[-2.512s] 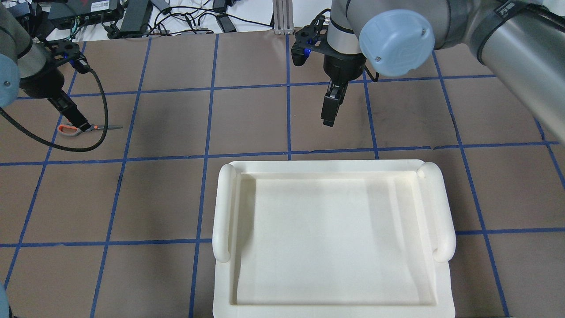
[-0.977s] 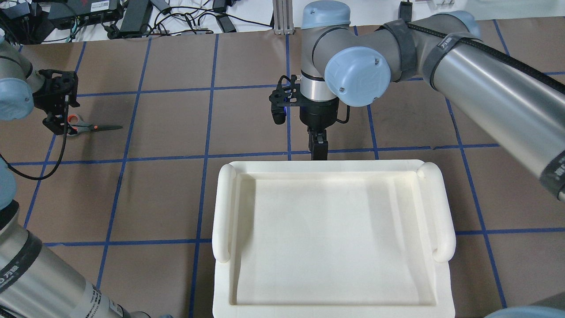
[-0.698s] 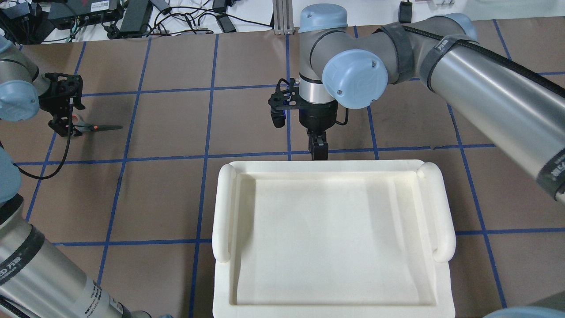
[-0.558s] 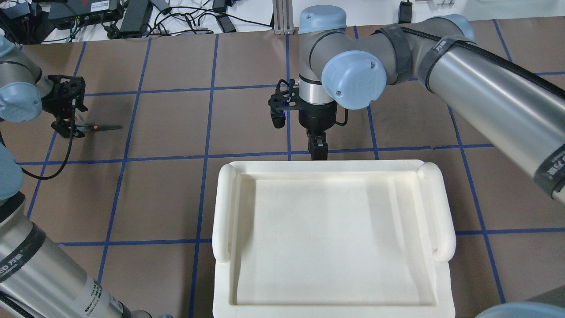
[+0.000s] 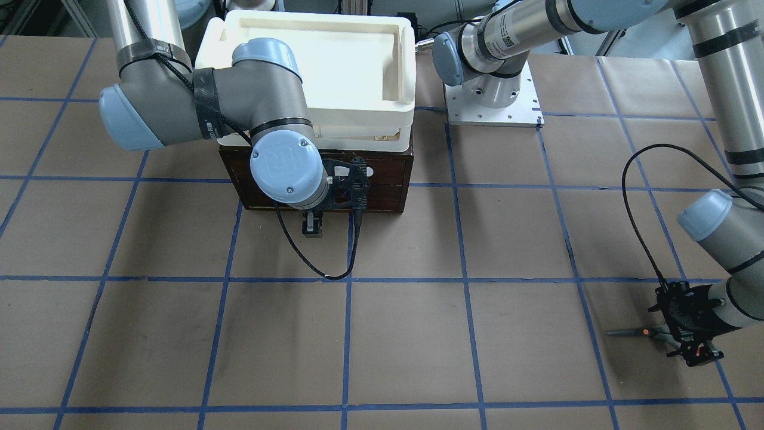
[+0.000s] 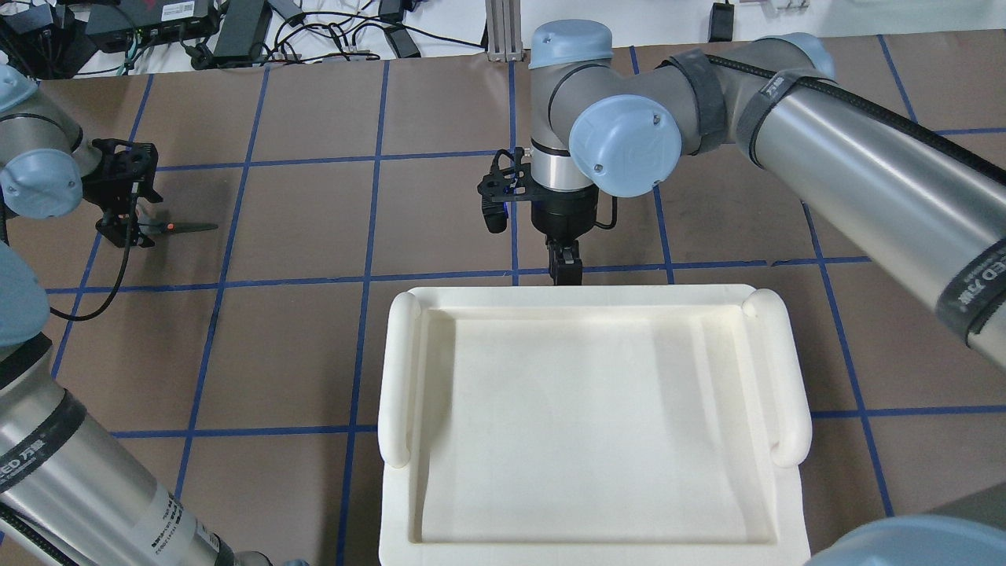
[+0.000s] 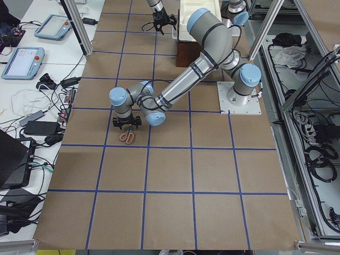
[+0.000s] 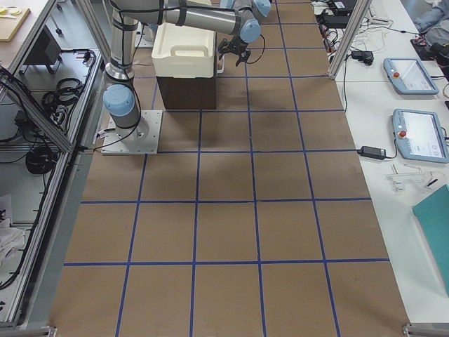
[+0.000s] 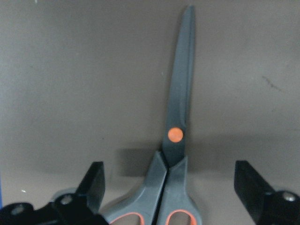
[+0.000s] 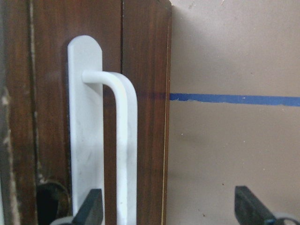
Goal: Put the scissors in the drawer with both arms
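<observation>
Front view: nothing done yet. Drawer (image 5: 385, 179) is shut under the tray (image 5: 334, 36), with the right tool (image 5: 312, 229) at its front. Scissors (image 5: 634, 332) lie flat on the tabletop (image 5: 418, 334) at 4 o'clock, left tool (image 5: 680, 335) over their grip end.
Overhead: scissors at 9 o'clock; tray hides the drawer.
Left wrist: left tool spread, straddling the grey-and-orange grips. Blades closed, pointing 12 o'clock.
Right wrist: right tool spread around the white handle (image 10: 119, 140), not clamped.
Left to do: grasp, pull open, drop in.
</observation>
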`<control>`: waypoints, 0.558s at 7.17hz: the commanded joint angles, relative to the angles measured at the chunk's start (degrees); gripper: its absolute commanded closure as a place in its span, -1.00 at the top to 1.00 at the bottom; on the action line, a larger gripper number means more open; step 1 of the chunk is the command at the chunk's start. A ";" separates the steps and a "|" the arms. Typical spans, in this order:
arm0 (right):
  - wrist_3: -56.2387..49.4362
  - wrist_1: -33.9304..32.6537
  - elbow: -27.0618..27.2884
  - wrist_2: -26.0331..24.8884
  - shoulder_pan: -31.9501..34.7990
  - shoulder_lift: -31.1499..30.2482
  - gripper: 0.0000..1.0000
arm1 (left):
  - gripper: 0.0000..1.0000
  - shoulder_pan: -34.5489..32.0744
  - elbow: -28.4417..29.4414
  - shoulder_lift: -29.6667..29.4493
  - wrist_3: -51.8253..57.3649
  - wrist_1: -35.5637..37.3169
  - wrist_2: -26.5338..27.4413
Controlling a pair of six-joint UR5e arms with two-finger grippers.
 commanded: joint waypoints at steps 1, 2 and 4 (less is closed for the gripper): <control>-0.20 -0.69 -0.04 -0.06 0.00 0.69 1.00 | 0.84 0.00 0.43 -0.72 1.00 0.00 0.08; -0.29 -1.04 -0.04 -0.15 0.00 1.30 1.00 | 0.75 0.00 0.43 -0.82 1.17 0.00 0.08; -0.46 -1.22 -0.04 -0.15 0.00 1.65 1.00 | 0.11 0.00 0.43 -0.82 2.66 0.09 0.08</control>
